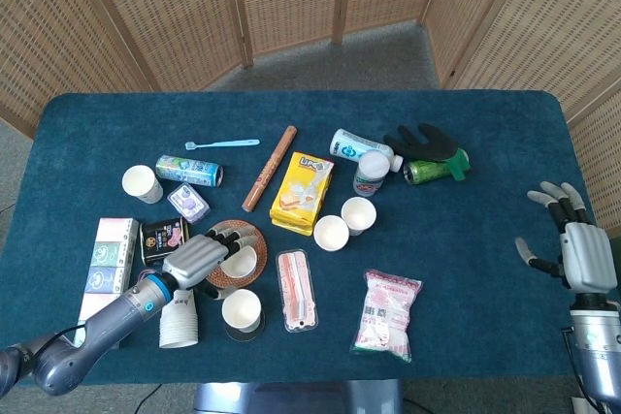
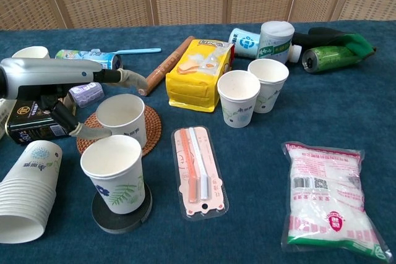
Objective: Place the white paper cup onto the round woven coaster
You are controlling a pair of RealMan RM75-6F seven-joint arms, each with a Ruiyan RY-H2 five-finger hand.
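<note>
White paper cup (image 2: 121, 119) sits on round woven coaster (image 2: 147, 133), near desk's front-left corner. Left hand (image 1: 199, 259) cups its wall, contact unclear. Light, thin, crushable: grip mid-wall gently.

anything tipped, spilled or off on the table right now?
No spill. The stack of paper cups lies on its side at the near left edge, and the green can lies on its side at the back right. The white paper cup stands upright on the round woven coaster, with the left hand around it.
</note>
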